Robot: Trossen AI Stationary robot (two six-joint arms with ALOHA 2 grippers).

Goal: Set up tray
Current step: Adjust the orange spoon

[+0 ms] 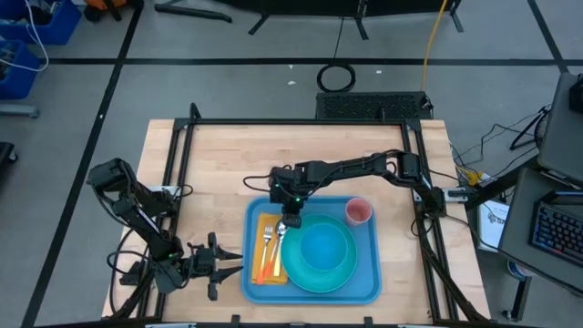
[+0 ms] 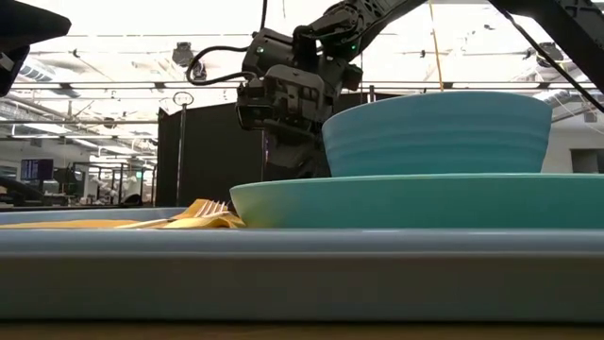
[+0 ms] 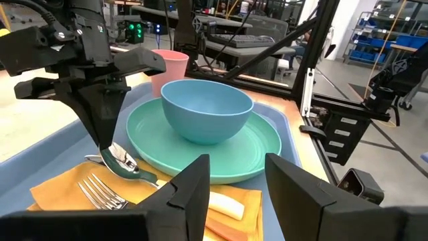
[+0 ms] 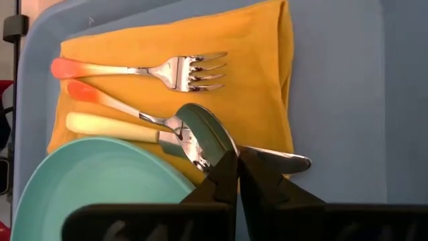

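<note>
1. Teal plate (image 1: 319, 266), round, with a teal bowl (image 1: 325, 248) sitting upright on it.
2. Pink cup (image 1: 358, 211), upright, near the plate's rim, apart from it.
3. Yellow-orange napkin (image 4: 200, 73), lying flat just beside the plate; the plate's edge overlaps one corner in the right wrist view.
4. Fork (image 4: 144, 69) on the napkin, orange-tipped pale handle, tines up.
5. Spoon (image 4: 194, 134) on the napkin, bowl tilted, handle orange-tipped, overlapping a knife (image 4: 134, 128) with a pale yellow handle.
6. Wooden desk (image 1: 219, 155), light butcher-block top.
7. Blue bins (image 1: 36, 27) on the floor well beyond the desk.
8. Keyboard (image 1: 556, 232) off to one side.
</note>
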